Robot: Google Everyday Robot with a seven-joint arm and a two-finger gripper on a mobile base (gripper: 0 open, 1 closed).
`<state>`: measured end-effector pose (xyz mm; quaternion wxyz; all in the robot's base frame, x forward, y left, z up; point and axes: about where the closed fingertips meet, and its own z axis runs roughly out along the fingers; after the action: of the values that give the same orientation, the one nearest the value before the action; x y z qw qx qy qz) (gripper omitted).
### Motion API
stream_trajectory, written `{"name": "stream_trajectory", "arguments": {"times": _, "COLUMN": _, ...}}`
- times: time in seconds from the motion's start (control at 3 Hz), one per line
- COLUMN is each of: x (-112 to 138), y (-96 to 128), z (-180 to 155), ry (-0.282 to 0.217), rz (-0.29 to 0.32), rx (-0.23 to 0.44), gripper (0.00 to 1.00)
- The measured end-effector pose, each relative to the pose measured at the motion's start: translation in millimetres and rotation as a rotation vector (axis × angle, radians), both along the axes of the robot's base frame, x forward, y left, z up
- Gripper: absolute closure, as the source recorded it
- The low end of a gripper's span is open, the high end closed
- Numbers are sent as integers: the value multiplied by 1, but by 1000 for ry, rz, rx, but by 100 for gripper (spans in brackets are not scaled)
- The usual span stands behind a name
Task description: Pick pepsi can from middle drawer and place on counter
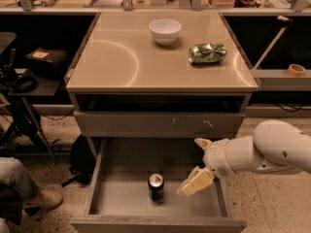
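Because the middle drawer (121, 200) stands pulled well out from under the counter (146, 62), its grey floor lies open from above. That leaves room for the white arm (272, 152) to reach in over the right side wall rather than across the front. The pepsi can (156, 187) stands upright on that floor, near the front wall and about midway across, touching neither side. The gripper (189, 166) hangs inside the drawer to the right of the can, near it but apart. Its jaws are released and empty: one finger sits higher, towards the back of the drawer, and the other slants down with its tip towards the can. That wide spread looks like preparation for a side grasp, since an upright can offers its round wall, not its lid, to fingers coming in level. By my judgement the reach is the step in hand and the grasp is not yet made; the gripper would need to travel left until the can sits between the fingers. The lower fingertip is the risk, as a nudge from it could tip the can or roll it away. Above, the scratched drawer face (160, 124) is shut, so only the counter edge overhangs the lift. On the counter a white bowl (165, 31) sits at the back and a green can (207, 53) lies on its side to the right, which leaves the front and left as the likely landing place.
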<state>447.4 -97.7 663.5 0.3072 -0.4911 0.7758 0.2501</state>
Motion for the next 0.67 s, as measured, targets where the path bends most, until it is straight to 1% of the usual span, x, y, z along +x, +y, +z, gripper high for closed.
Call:
{"name": "stream_trajectory", "arguments": {"times": 0.33, "x": -2, "y": 7, "z": -20, "ry": -19, "rz": -53, "rx": -35, "gripper": 0}}
{"name": "stream_trajectory", "arguments": {"times": 0.67, "x": 18, "y": 8, "z": -44, "ry": -68, "rz": -149, "rx": -44, "gripper": 0}}
